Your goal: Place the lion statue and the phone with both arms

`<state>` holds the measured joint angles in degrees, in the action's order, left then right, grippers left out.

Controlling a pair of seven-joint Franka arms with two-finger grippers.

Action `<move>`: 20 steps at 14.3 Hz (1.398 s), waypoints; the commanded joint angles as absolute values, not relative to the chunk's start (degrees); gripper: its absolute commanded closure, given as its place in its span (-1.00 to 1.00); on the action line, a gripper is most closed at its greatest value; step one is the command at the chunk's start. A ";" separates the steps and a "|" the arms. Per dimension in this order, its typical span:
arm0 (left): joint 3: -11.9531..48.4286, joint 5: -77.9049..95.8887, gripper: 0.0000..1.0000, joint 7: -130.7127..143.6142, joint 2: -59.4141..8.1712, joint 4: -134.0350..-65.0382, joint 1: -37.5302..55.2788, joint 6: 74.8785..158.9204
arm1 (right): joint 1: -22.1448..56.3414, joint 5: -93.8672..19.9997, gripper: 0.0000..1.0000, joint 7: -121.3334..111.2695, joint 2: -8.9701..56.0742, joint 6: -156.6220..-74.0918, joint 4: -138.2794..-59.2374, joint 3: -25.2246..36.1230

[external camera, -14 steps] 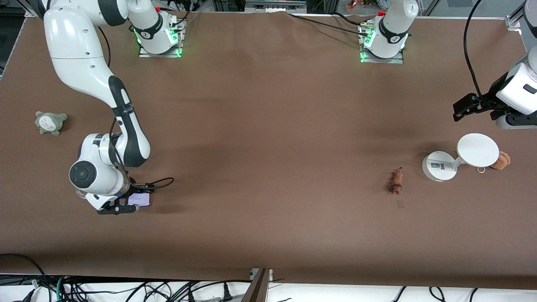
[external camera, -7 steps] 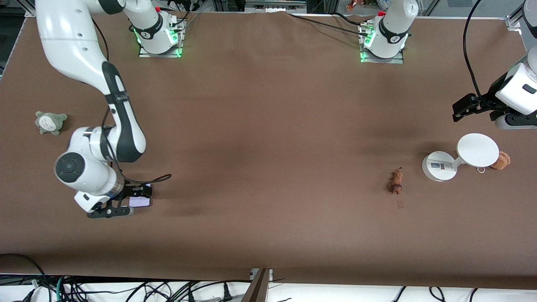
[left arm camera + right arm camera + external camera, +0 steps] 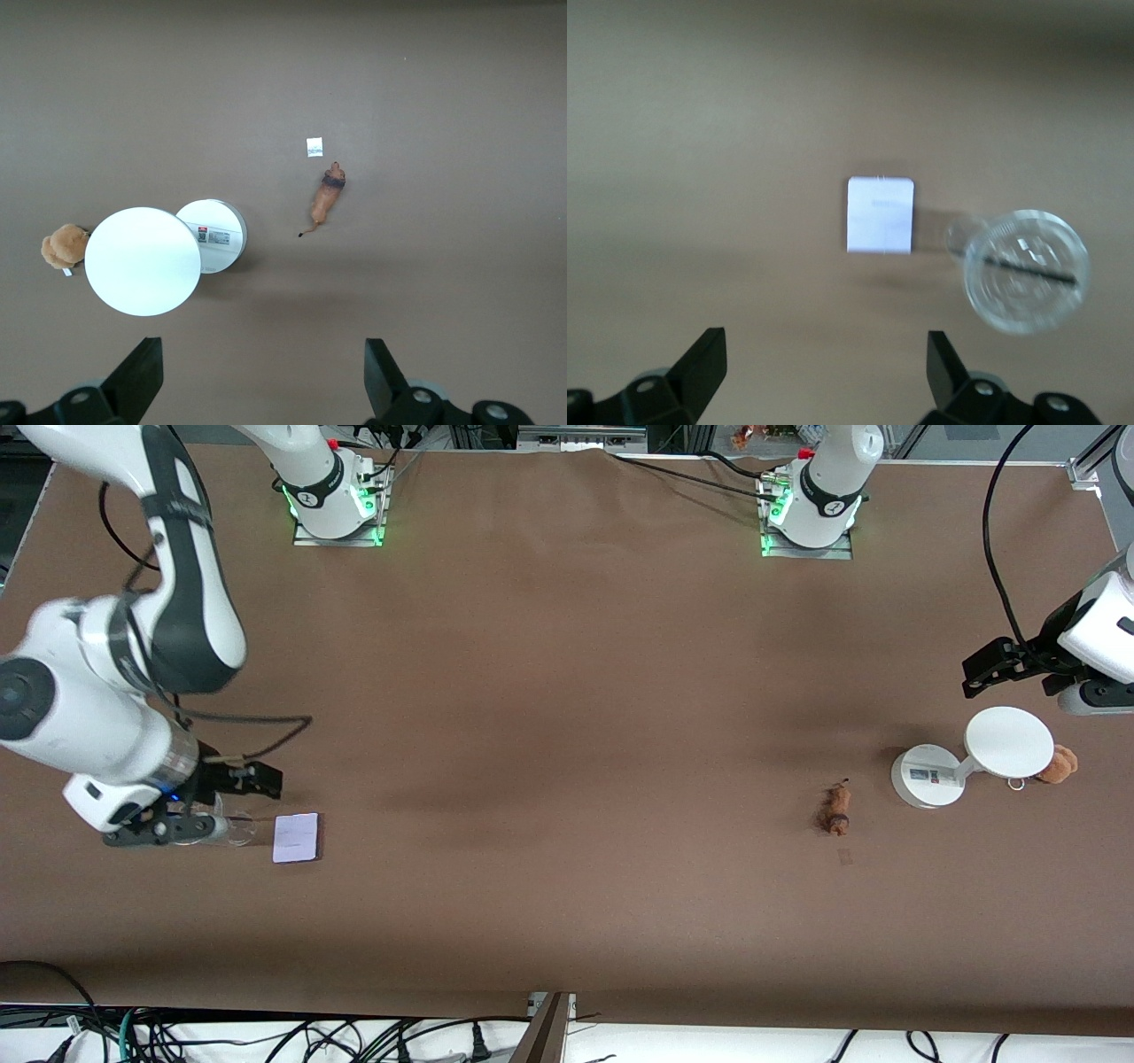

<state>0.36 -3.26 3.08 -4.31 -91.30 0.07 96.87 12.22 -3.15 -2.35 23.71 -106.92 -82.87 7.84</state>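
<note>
Right pincer (image 3: pixel 199 808) hung wide open and empty above the table (image 3: pixel 567 717), by a clear glass (image 3: pixel 232 829) just beside the phone (image 3: pixel 296 838) lying flat. Left pincer (image 3: pixel 1010 666) waited spread wide, holding nothing, over the white stand (image 3: pixel 970 760). Lion statue (image 3: pixel 836 807) lay near that stand, toward the middle.

Lighting: even, overhead, moderate | Shadows: soft dark bands across brown table (image 3: pixel 567 691) | Glow: green lights at both arm bases | Right wrist view: blurred, phone (image 3: pixel 880 215) smeared | Left wrist view: sharp
</note>
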 commanded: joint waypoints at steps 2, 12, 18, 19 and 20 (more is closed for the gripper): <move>0.62 -2.72 -1.00 3.08 -5.10 -88.34 0.00 96.24 | 11.60 -2.37 -1.00 -2.02 16.10 -97.50 -84.73 7.82; 0.62 -2.46 -1.00 3.08 -5.98 -86.66 0.26 96.33 | 8.27 -1.85 -1.00 -2.55 5.28 -82.53 -86.56 6.94; 0.62 -2.29 -1.00 2.99 -5.98 -86.31 0.26 96.33 | 6.16 -0.02 -1.00 -2.37 1.06 -82.71 -91.50 4.41; 0.53 -2.11 -1.00 2.64 -5.98 -86.31 -0.26 96.33 | 6.07 1.39 -1.00 -2.20 1.05 -82.62 -91.49 3.52; 0.27 -2.02 -1.00 2.38 -5.89 -86.22 -0.52 96.42 | 6.15 1.58 -1.00 -2.46 1.40 -82.62 -91.41 3.43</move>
